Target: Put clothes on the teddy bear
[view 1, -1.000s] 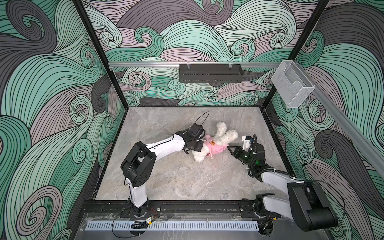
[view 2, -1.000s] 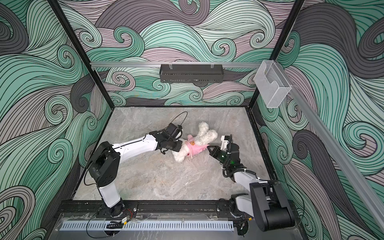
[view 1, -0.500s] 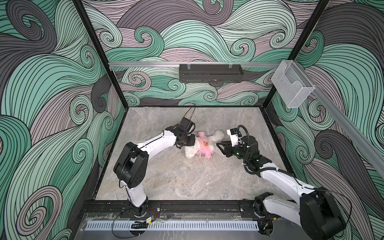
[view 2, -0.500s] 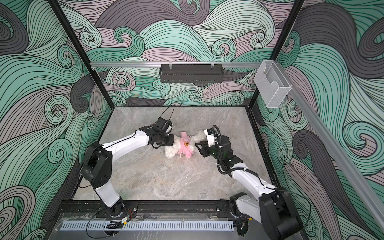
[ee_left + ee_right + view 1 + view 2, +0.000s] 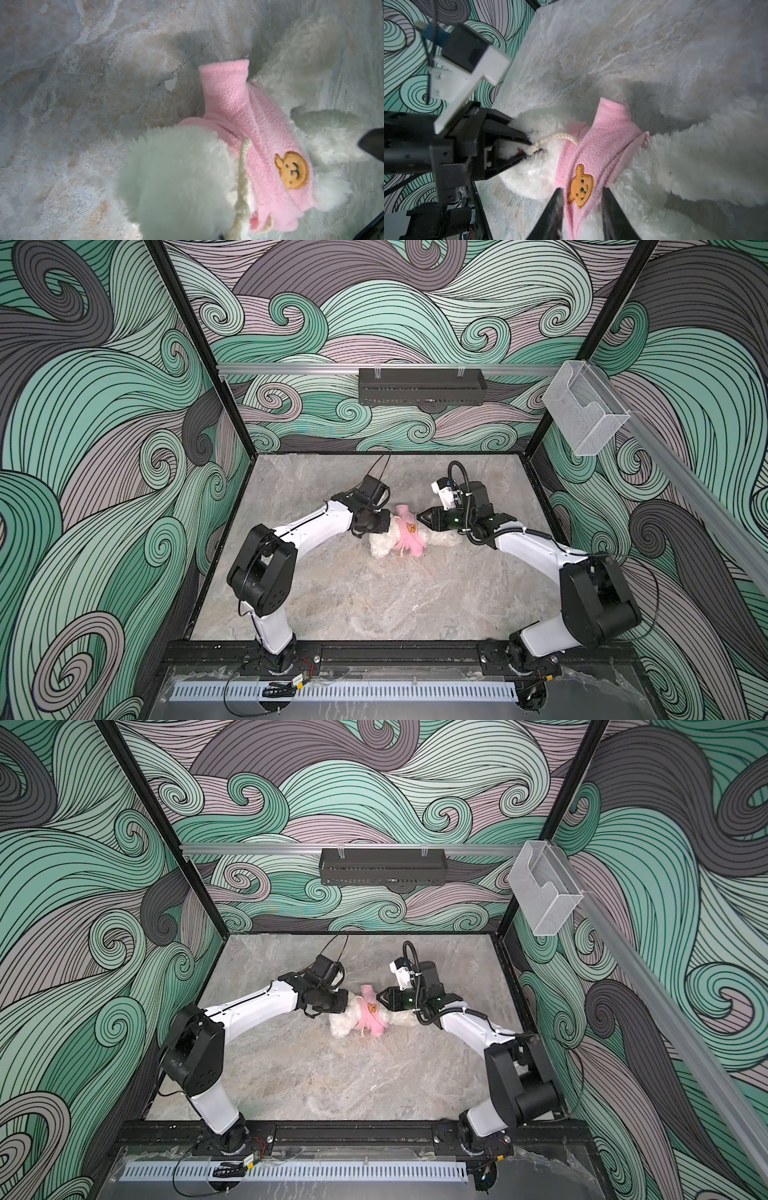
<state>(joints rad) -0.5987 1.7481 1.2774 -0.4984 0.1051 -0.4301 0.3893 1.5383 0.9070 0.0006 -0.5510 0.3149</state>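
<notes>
White plush teddy bear (image 5: 381, 546): it lies flat just below the centre of both top views, head toward the left and legs toward the right.
Pink shirt (image 5: 409, 533): it is already past the head and round the chest. It sits bunched in a narrow band, and white belly fur shows bare beyond the hem.
Sleeve (image 5: 224, 83): it sticks out as a flat tube. You see no paw at its end, so the arm is probably not through.
Cord (image 5: 560, 136): a cream drawstring runs from the neck across the head.
Left claw (image 5: 529, 148): closed, pinching the bear's head fluff right where the cord's knot lies.
Right claw (image 5: 582, 190): jaws apart, straddling the hem beside the orange bear print, with no clamp on it visible.
Worktop (image 5: 374, 605): grey marble, carrying the bear between the two arms.
Done: the shirt is on the body.
Left for you: draw the hem down over the belly, work the arms into the sleeves, and smooth the fabric.
</notes>
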